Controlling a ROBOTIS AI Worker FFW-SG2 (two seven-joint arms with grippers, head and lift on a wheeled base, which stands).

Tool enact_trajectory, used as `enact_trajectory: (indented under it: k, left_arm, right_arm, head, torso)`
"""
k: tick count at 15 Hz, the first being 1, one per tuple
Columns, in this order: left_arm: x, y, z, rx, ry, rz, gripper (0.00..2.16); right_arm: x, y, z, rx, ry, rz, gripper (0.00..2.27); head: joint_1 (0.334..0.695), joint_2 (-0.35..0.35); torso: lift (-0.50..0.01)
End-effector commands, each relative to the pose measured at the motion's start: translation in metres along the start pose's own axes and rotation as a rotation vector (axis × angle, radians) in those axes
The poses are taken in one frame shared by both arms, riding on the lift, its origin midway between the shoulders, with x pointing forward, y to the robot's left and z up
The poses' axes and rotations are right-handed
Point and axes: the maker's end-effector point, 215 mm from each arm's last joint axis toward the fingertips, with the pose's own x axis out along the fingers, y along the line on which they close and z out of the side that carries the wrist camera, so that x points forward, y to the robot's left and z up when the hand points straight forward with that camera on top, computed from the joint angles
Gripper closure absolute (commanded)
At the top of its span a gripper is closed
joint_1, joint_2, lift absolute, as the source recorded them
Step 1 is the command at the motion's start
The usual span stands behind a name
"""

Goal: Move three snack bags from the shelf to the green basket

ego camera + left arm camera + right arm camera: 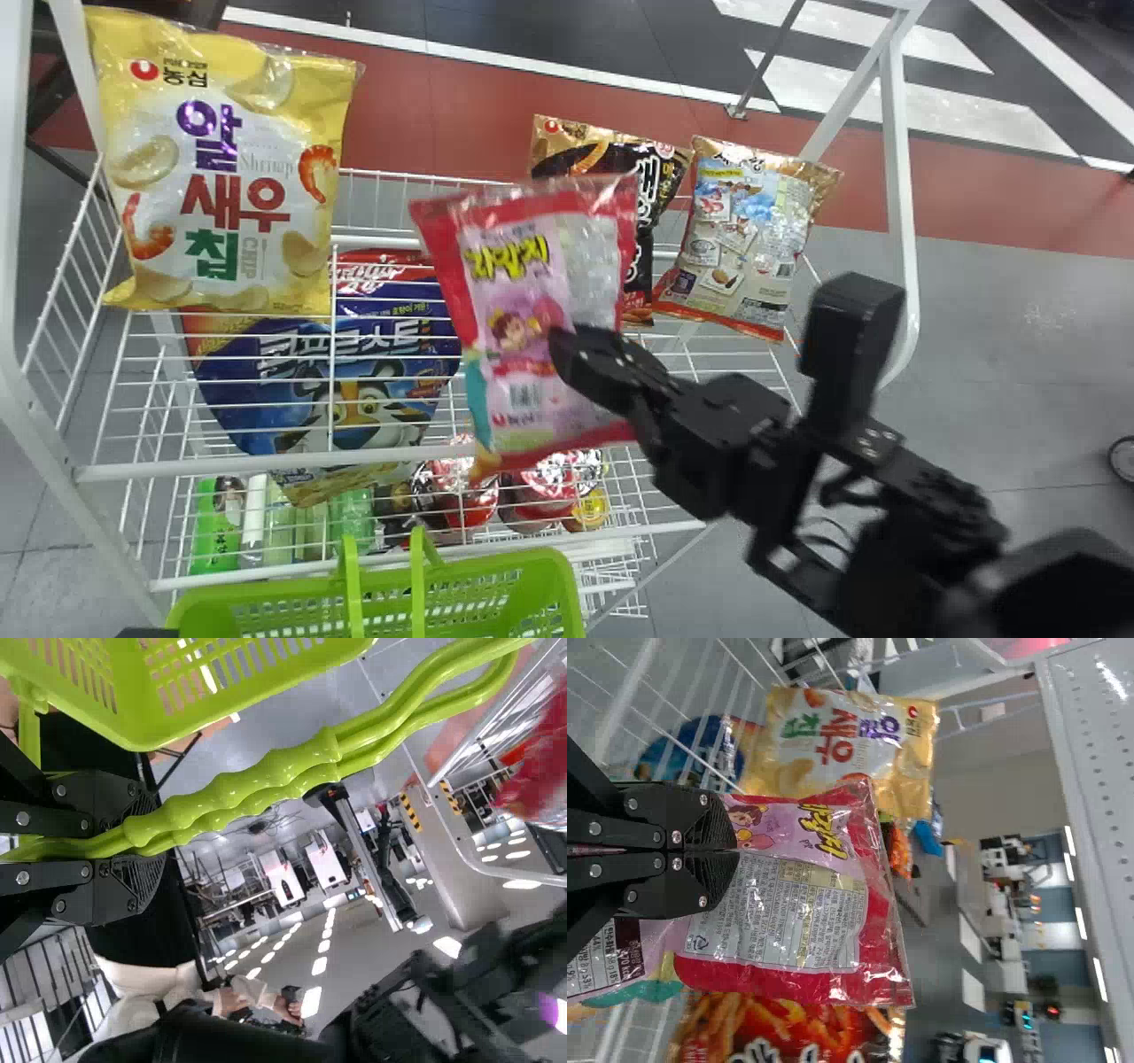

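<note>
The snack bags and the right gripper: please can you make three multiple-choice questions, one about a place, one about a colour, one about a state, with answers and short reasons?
1. Where is the yellow snack bag?
A) On the floor
B) At the left end of the wire shelf
C) At the right end of that shelf

2. What colour is the border of the held bag?
A) Red
B) Blue
C) Black

3. How is the right gripper?
A) Open, holding nothing
B) Open, touching the yellow snack bag
C) Shut on a bag

1: B, the head view shows it there.
2: A, red runs along its top and sides.
3: C, its fingers pinch the bag in the right wrist view.
</note>
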Motion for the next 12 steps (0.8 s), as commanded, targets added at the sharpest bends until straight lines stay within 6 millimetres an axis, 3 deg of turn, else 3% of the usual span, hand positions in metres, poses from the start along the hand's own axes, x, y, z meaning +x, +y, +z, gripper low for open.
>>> enact_trajectory:
  k: [1,6,8,12]
  left_arm:
    - [0.003,0.002,0.002,-0.003,-0.008,0.002,1.57]
    - [0.001,0.005,0.009,0.003,-0.025,0.009,1.57]
    - [0.002,0.004,0.01,0.006,-0.029,0.003,1.57]
    - [0.001,0.003,0.01,0.006,-0.03,-0.003,1.57]
  right_arm:
    - [-0.039,-0.011,-0.035,0.086,0.122,-0.016,2.24]
    - [-0.086,0.034,-0.121,0.43,0.369,0.114,2.24]
    - [-0.088,0.036,-0.138,0.479,0.401,0.117,2.24]
    - [-0.071,0.052,-0.202,0.604,0.514,0.156,2.24]
  head:
    - [0.695,-0.35]
    - [0.695,-0.35]
    - [0.695,-0.35]
    - [0.695,-0.35]
  torso:
    - [-0.048]
    - [-0.048]
    - [-0.048]
    - [-0.048]
